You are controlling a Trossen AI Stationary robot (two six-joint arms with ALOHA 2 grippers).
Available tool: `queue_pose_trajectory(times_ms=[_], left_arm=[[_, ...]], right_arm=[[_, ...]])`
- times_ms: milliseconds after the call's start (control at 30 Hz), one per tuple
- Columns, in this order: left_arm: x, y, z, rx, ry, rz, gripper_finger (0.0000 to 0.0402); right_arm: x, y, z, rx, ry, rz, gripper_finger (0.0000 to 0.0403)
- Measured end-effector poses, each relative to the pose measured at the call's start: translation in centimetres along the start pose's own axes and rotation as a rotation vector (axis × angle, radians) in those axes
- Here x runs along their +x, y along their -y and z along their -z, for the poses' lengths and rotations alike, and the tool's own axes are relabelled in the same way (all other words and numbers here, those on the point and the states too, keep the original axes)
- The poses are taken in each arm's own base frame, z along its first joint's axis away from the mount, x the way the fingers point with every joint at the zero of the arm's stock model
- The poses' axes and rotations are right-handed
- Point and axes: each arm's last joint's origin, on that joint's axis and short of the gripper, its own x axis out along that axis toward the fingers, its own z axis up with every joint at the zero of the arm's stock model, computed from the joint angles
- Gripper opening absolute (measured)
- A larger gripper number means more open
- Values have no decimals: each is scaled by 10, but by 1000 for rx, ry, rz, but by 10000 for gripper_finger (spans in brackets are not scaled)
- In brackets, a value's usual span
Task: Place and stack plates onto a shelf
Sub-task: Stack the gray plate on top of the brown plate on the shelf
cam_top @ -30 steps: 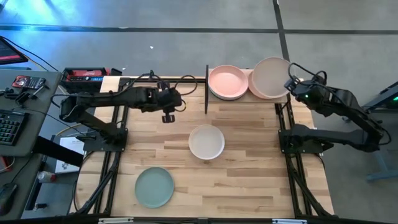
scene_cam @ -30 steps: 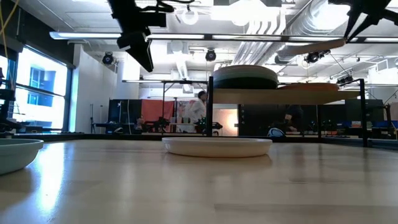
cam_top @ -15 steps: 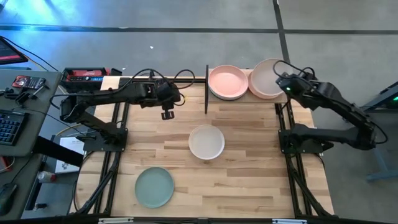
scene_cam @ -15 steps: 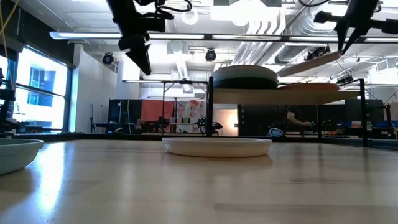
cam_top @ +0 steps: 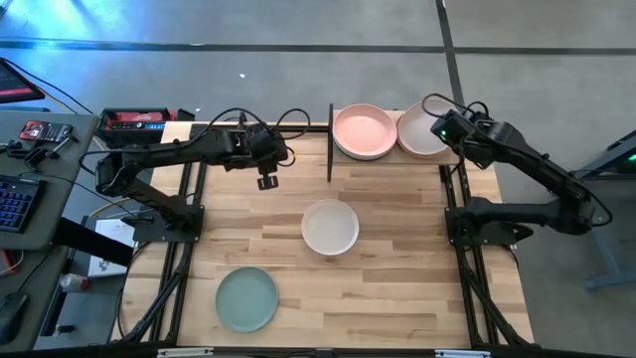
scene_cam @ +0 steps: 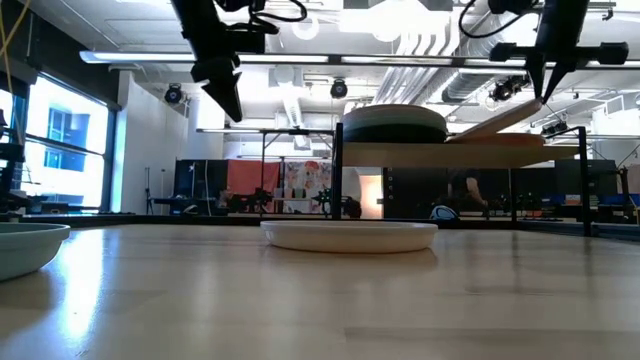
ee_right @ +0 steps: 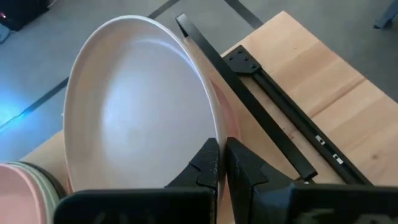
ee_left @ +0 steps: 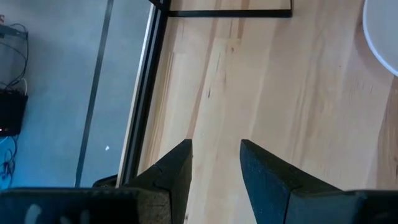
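- Gripping the rim of a tilted cream plate (ee_right: 137,106), the right gripper (ee_right: 222,163) holds its fingers pinched over the shelf (scene_cam: 500,153), beside the pink-topped stack (cam_top: 362,130).
- Left gripper (ee_left: 214,158) hovers slightly parted, empty, above the tabletop (cam_top: 397,259).
- A white plate (cam_top: 330,227) and a green plate (cam_top: 246,298) lie on the tabletop.

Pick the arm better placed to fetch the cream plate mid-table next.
Left. Its end effector hangs open and empty above the table, nearest the cream plate. The right end effector is clamped on a beige plate tilted over the shelf.
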Motion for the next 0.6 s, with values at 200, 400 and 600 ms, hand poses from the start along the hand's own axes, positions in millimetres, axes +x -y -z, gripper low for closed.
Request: queue_pose_trajectory(times_ms=[200, 400, 600], left_arm=[[0, 0, 0, 0, 0, 0, 125], [0, 0, 0, 0, 1, 0, 125], [0, 0, 0, -1, 1, -1, 125]], right_arm=[[6, -6, 1, -4, -1, 28, 0], [8, -7, 2, -9, 2, 35, 7], [8, -7, 2, -9, 2, 33, 52]])
